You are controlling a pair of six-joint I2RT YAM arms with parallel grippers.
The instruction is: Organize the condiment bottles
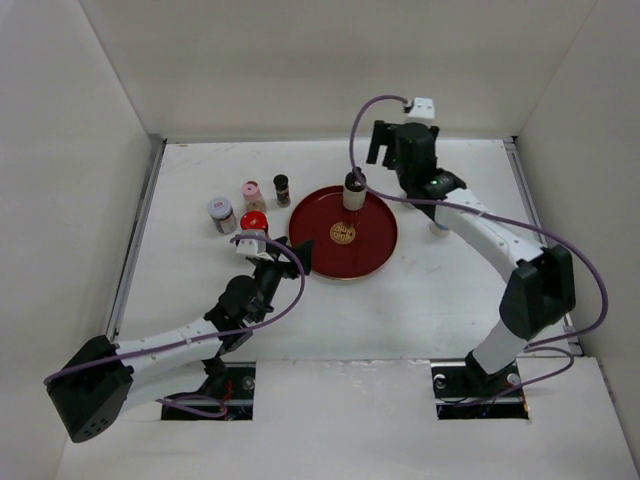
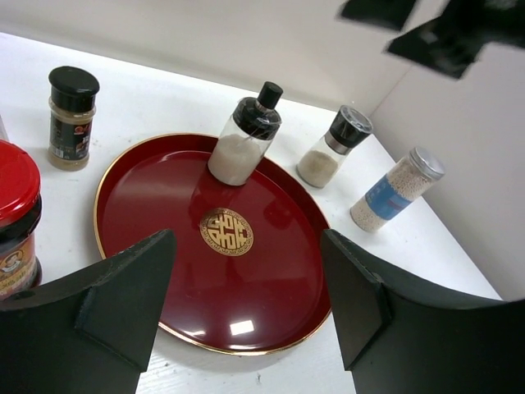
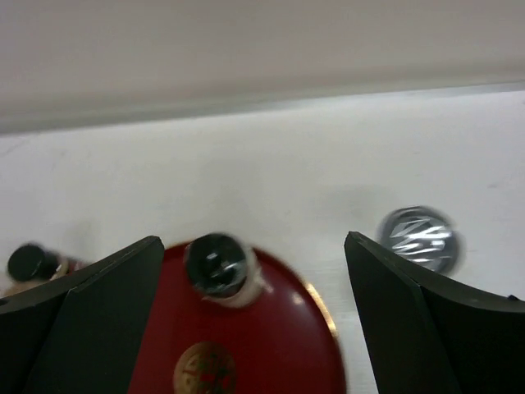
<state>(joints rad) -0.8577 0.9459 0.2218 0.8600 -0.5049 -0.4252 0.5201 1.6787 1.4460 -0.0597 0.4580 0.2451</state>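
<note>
One black-topped glass dispenser [image 2: 243, 141] of white powder is standing at the far edge of the dark-red tray [image 2: 148, 201]. The right gripper [image 3: 254, 242] is hovering above it, its fingers standing wide apart and gripping nothing. The left gripper [image 2: 246, 238] is hanging by the tray's near-left rim, its fingers partly apart and empty. A red-lidded jar [image 2: 12, 205] and a black-capped shaker [image 2: 71, 115] are standing left of the tray, and a grey grinder [image 2: 336, 146] and a silver-capped jar [image 2: 398, 187] are standing to its right.

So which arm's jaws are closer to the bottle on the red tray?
The right arm: its open jaws hang by the bottle at the tray's far edge; the left arm's are across the tray, by its near rim.
</note>
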